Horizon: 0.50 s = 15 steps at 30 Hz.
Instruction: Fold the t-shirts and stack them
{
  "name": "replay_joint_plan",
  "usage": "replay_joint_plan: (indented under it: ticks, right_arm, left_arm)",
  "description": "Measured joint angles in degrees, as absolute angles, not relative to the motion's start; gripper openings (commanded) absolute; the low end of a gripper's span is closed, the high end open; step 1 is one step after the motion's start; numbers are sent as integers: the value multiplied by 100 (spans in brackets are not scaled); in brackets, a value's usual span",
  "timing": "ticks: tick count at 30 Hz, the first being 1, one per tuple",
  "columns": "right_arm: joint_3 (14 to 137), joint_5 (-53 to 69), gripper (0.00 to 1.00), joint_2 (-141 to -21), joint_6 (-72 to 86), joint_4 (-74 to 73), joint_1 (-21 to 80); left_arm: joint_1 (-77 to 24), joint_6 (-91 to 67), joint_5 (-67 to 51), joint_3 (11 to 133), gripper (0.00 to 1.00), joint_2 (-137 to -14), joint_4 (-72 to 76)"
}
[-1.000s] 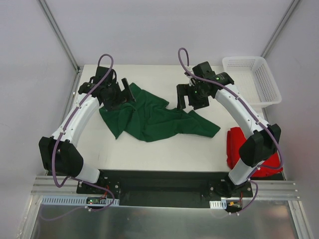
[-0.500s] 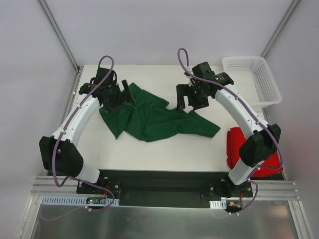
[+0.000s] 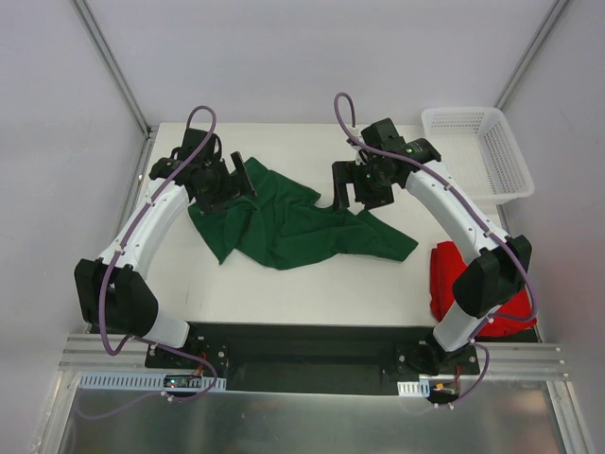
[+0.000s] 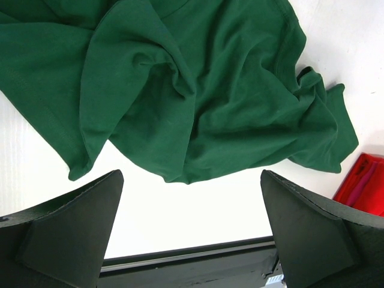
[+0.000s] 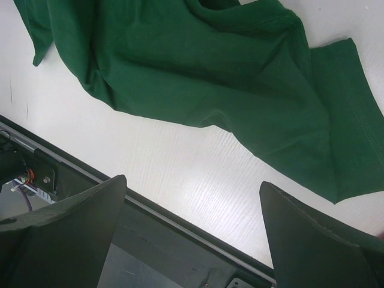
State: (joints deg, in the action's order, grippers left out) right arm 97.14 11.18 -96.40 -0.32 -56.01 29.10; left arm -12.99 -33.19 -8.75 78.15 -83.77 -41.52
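Shirt (image 3: 293, 222) green, crumpled | left claw (image 3: 233, 180) spread | right claw (image 3: 352, 192) spread

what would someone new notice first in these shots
A crumpled green t-shirt sprawls across the table, with the left hand and right hand both open near its far edge. A red t-shirt lies bunched at the near right edge, and a white basket sits in the far right corner.

Bare tabletop (image 3: 302, 288) lies open along the near side of the crumpled green t-shirt (image 3: 293, 222) and in the far strip behind it. A white basket (image 3: 477, 151) blocks the far right corner. A red garment (image 3: 452, 274) fills the near right edge. The left hand (image 3: 232, 187) and right hand (image 3: 357, 197) stand spread over the shirt's far edge, well apart.
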Motion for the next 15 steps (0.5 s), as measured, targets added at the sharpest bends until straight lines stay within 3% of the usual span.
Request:
replay_joint_plan:
  ticks: [15]
  right_arm:
    - [9673, 1068, 96, -9638, 106, -5603, 3006]
  left_arm:
    - [-1264, -3216, -882, 7815, 99, -8377, -4239]
